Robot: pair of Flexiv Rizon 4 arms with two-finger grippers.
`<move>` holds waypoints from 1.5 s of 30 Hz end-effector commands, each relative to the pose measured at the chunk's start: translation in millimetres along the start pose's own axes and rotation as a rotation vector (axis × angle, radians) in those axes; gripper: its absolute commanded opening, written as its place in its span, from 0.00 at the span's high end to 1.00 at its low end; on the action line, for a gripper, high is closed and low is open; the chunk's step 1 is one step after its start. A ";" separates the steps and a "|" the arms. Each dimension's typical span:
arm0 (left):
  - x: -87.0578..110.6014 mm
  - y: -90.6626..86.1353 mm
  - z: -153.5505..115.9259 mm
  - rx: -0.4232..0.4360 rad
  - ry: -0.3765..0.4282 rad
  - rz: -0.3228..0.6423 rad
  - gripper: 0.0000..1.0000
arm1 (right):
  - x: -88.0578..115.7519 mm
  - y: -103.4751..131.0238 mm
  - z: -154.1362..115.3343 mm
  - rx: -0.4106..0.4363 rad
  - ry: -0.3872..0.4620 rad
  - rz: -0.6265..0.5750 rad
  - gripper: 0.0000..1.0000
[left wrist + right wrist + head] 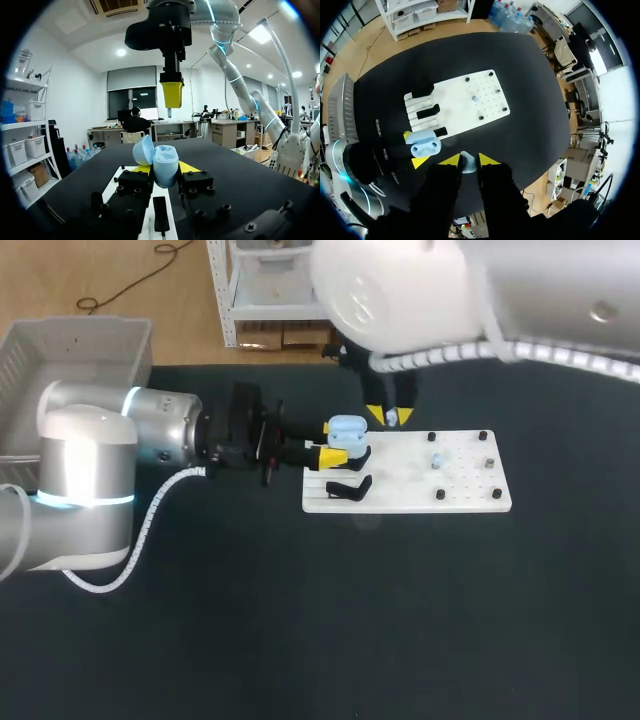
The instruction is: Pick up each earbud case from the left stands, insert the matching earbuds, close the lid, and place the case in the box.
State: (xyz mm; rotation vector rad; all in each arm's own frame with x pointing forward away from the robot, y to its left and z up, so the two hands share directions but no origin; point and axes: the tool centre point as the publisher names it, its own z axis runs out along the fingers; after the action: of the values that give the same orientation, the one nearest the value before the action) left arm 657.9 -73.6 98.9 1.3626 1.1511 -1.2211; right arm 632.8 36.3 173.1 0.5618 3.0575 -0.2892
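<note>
Pale blue plastic earbud case [346,427], lid open, is clamped between the two yellow tips of the left hand [165,169]. The tips press its lower half from both sides, at the 9 o'clock edge of the white perforated board [465,492]. Black stands [427,111] line that edge. Near the board's middle lies a small pale piece [438,461], too small to identify. At 1 o'clock from the case, higher up, the right hand [389,417] hangs nearly closed, pinching a small white earbud [466,162]. A grey plastic box [70,350] stands at the 10 o'clock corner of the black table [300,640].
</note>
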 end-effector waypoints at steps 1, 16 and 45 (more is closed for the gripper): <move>1.1 -1.2 2.9 -0.008 0.000 0.004 1.00 | 0.0 7.7 0.2 0.030 0.021 -0.003 1.00; 1.8 -3.2 8.0 -0.008 0.003 0.009 1.00 | -0.1 16.6 8.0 0.022 0.041 -0.017 1.00; 4.3 -0.6 12.8 -0.021 0.016 -0.012 1.00 | 8.1 32.8 13.0 0.089 0.011 0.122 1.00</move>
State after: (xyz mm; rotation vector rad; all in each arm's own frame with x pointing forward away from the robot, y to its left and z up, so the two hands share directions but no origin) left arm 658.3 -85.5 93.4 1.3575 1.1782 -1.2122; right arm 634.5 66.5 154.6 0.7371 3.0168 -0.4182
